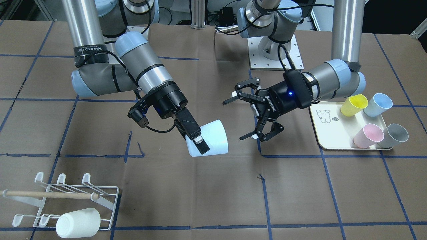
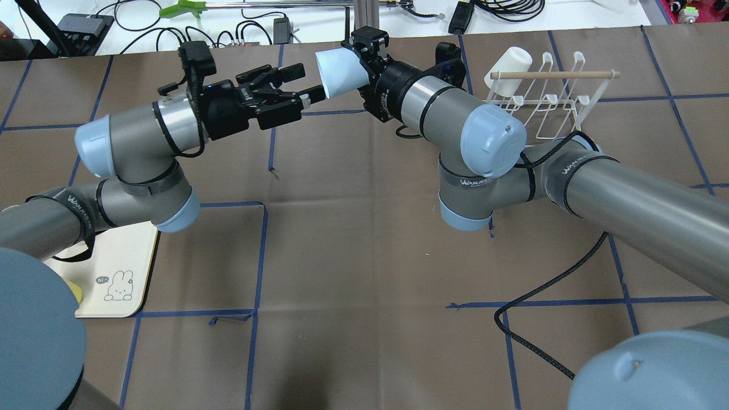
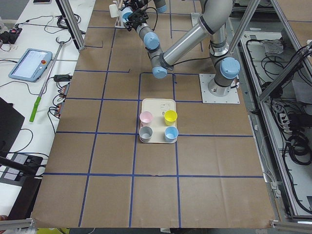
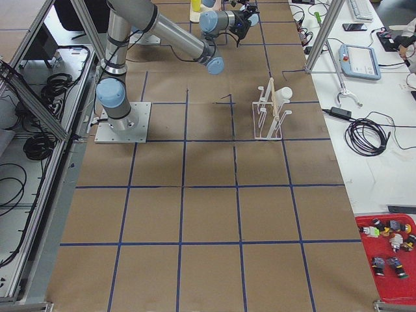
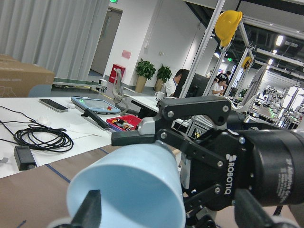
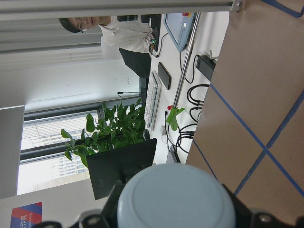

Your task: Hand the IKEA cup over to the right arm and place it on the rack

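I have the pale blue cup (image 1: 215,136) in the air over the middle of the bench (image 1: 300,200). The right end effector (image 1: 200,141) pinches it across the wall, with the base towards that wrist and the mouth towards the other arm. The left end effector (image 1: 237,118) is spread wide and empty, just beside the mouth. From the front I read a gap between its fingers and the rim. From overhead, though, one fingertip sits so near the rim that I can't swear it is clear.

I judge the hand-over as good as made, so the job now is to part cleanly and carry. I'd draw the left arm straight back along the cup's axis — no sideways sweep, which could clip the rim and twist the cup in its grip. Then I'd swing the right arm to the rack (image 1: 86,180), which is well apart from the cup. A white cup (image 1: 78,222) lies on the rack, so I'd aim for a free hook beside it, coming in slowly and clear of the wooden dowel (image 1: 50,194) — and open only once the cup is seated.
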### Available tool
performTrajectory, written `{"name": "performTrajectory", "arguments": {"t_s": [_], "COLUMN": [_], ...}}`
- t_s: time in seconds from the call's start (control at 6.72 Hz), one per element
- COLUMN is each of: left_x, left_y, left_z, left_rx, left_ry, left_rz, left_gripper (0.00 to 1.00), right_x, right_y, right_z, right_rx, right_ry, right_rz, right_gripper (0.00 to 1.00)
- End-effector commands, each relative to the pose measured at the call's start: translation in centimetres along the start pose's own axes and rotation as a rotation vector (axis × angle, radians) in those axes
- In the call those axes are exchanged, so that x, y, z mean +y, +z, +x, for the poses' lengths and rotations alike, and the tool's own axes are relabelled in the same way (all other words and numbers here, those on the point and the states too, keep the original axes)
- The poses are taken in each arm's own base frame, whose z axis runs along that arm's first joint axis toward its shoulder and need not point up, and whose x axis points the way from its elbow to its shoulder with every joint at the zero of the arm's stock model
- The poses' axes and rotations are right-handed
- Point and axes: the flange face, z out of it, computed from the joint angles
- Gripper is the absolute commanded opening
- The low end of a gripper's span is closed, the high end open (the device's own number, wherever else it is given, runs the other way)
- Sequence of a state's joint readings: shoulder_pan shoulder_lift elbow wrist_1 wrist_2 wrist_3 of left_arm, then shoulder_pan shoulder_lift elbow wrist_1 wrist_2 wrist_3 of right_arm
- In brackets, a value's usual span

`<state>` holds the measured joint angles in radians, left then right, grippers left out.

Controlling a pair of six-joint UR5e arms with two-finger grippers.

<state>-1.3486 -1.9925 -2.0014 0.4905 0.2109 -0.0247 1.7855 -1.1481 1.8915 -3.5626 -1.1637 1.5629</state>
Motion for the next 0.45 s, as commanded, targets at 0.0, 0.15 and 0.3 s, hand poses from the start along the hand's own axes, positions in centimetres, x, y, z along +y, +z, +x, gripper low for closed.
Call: {"name": "performTrajectory", "arguments": {"t_s": [0.0,0.15,0.3], "left_x": [-0.3,-0.4,-0.3], "left_y": [-5.3,-5.3,-5.3], "left_z": [-2.7,-3.2,-4.6], "left_rx": [0.021,0.007,-0.100], "left_ry": [-0.020,-0.032,-0.098], "left_rz": [0.041,0.041,0.043], "left_gripper": [0.97,0.97,0.97], "right_x": [-4.0,-7.4,-11.7], "right_y": [-0.9,-1.9,-3.3], "right_z": [-0.5,-0.7,-1.1], "right_rx": [-0.011,-0.013,-0.007], "right_ry": [-0.038,-0.174,-0.395], "right_rz": [0.020,0.078,0.152], "right_gripper": [0.36,0.35,0.30]}}
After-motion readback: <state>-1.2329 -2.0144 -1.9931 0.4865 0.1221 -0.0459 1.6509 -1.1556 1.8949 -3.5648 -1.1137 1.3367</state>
